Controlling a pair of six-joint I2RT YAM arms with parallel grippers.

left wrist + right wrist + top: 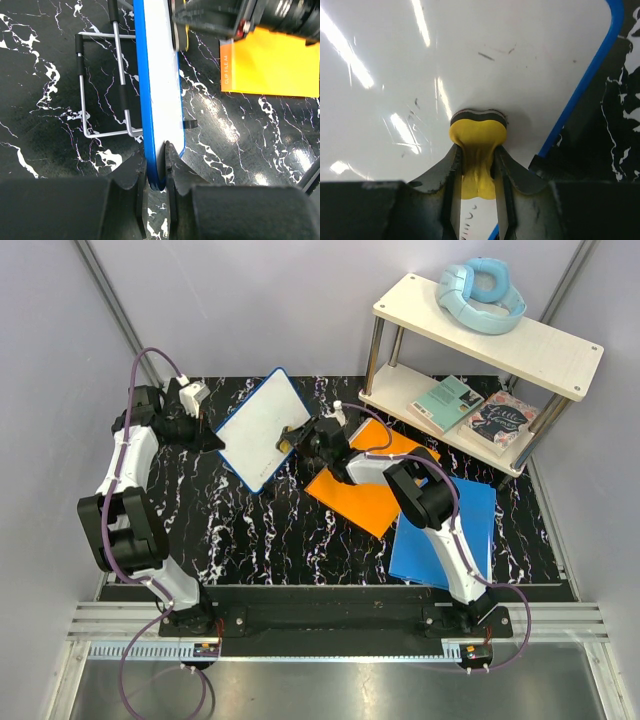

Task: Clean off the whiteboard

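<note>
Tabletop [250,530] in black marble pattern carries the whiteboard [262,428] toward its far left, tilted up on edge with a wire stand [100,85] lying behind it. Left gripper [156,165] is clenched on the board's blue frame [145,100] at the left corner, likely bracing it so wiping does not push it away. Right gripper [477,170] grasps a yellow eraser [477,135], its dark pad [478,116] pressed flat against the white face near the right edge. A few faint strokes [486,56] show nearby.
</note>
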